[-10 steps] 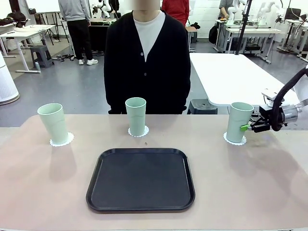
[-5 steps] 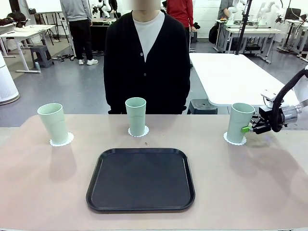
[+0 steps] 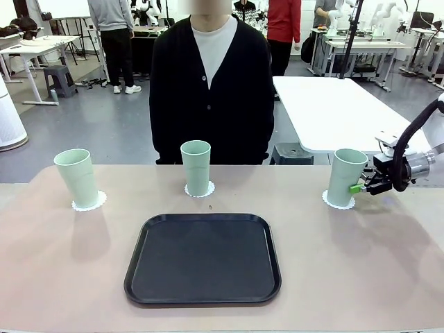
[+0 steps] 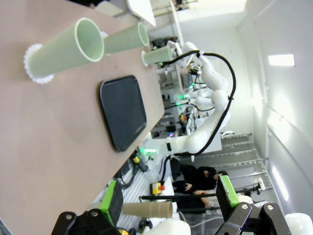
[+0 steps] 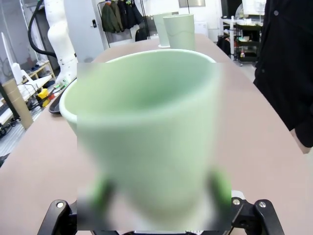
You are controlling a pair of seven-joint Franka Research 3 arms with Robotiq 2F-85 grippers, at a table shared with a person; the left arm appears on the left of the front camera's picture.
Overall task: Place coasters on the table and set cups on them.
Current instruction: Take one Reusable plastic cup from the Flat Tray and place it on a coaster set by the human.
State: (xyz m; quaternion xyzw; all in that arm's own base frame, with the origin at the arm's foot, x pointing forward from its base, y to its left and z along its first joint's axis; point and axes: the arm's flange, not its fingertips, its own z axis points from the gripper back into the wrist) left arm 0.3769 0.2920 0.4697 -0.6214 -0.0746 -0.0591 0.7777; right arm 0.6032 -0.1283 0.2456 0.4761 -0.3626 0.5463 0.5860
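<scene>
The table (image 3: 69,277) has a smooth, matt beige-tan top — it looks like laminate, with soft shadows and hardly any glare. The three cups (image 3: 196,167) look like pale mint plastic, smooth-walled with a dull satin sheen; the one close in the right wrist view (image 5: 146,127) is blurred, so its finish cannot be judged there. Under each lies a coaster (image 3: 89,202) of thin white paper-like stuff with a lacy scalloped edge. The tray (image 3: 202,258), mid-table toward the near edge, looks like black plastic — finely matt inside, with a faint gloss along its raised rim. The person's cardigan (image 3: 180,104) is dark knitted cloth.
</scene>
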